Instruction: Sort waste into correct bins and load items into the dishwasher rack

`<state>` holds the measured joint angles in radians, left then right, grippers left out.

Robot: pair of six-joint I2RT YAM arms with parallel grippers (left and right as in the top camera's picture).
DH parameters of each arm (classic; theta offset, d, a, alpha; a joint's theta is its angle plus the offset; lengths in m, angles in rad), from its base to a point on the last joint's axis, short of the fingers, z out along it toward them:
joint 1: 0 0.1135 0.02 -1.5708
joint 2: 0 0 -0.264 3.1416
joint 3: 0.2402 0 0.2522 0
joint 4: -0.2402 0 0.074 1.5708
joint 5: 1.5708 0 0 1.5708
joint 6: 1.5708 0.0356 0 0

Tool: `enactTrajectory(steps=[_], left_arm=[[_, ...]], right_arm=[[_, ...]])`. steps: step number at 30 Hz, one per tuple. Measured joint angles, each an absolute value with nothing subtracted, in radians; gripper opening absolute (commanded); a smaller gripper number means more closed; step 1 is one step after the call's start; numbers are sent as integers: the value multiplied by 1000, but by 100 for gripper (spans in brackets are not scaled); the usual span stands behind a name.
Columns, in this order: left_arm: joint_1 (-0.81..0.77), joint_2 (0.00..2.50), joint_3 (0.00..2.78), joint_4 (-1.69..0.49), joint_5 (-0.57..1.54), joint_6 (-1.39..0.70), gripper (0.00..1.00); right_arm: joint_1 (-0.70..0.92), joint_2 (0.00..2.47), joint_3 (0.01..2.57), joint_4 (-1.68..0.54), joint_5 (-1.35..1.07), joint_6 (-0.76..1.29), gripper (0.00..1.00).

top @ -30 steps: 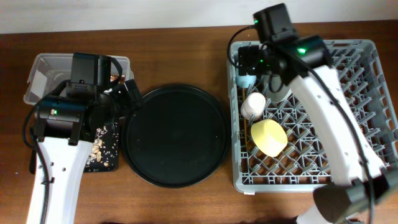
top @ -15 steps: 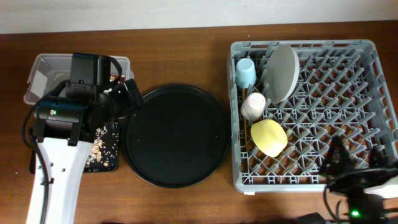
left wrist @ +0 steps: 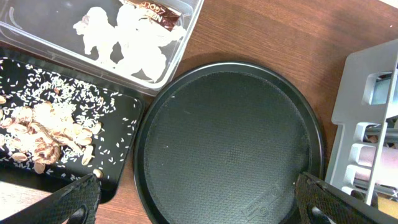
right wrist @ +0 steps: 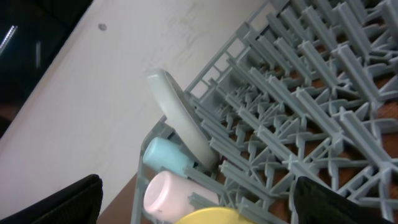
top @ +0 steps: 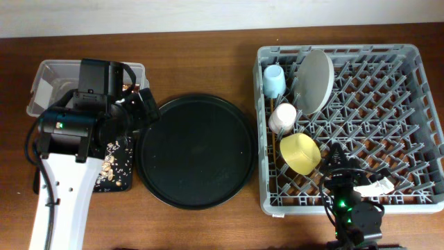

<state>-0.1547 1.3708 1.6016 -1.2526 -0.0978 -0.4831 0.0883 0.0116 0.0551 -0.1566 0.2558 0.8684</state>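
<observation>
The grey dishwasher rack (top: 416, 125) holds the light-blue cup (top: 274, 81), the grey-green plate (top: 313, 80) on edge, the pink cup (top: 282, 118) and the yellow bowl (top: 300, 153). The right wrist view shows the plate (right wrist: 180, 121), blue cup (right wrist: 165, 155) and pink cup (right wrist: 168, 194). My right gripper (top: 338, 161) is open and empty, low over the rack's front edge. My left gripper (top: 137, 110) is open and empty above the round tray's left rim. The napkin (left wrist: 130, 37) and wrapper (left wrist: 155, 9) lie in the clear tub (left wrist: 37, 34). Food scraps (left wrist: 37, 130) lie in the black rectangular tray (left wrist: 118, 106). I cannot make out the chopsticks.
A large round black tray (top: 196, 149) sits between the bins and the rack, also in the left wrist view (left wrist: 230, 143). The clear tub (top: 41, 90) and the black rectangular tray (top: 118, 170) lie partly under my left arm. The rack's right half holds only pegs.
My right arm has pulled back from the rack's back-left corner, swung past the front right corner, and now sits at the rack's front edge. My left arm has not moved.
</observation>
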Motion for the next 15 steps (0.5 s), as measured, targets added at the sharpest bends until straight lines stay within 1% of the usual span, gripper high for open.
enactTrajectory(steps=[3,6,7,8,9,11,13,15], left_arm=[[-155,1370,1602,-1253,-98,-483,99],[-155,1371,1602,-1253,-98,-483,99],[-155,1370,1602,-1253,-98,-483,99],[-155,1370,1602,-1253,-98,-483,99],[-155,1370,1602,-1253,-98,-483,99],[-155,1370,1602,-1252,-98,-483,99],[-155,1370,1602,-1253,-98,-483,99],[-155,1370,1602,-1253,-98,-483,99]], right_arm=[[88,12,55,-153,242,868,98],[88,11,24,-27,312,860,98],[88,12,15,22,324,810,98],[88,11,13,82,332,682,98],[88,11,13,76,331,550,98],[88,12,12,-59,241,201,99],[88,14,13,-68,121,-138,98],[71,14,13,-72,71,-223,98]])
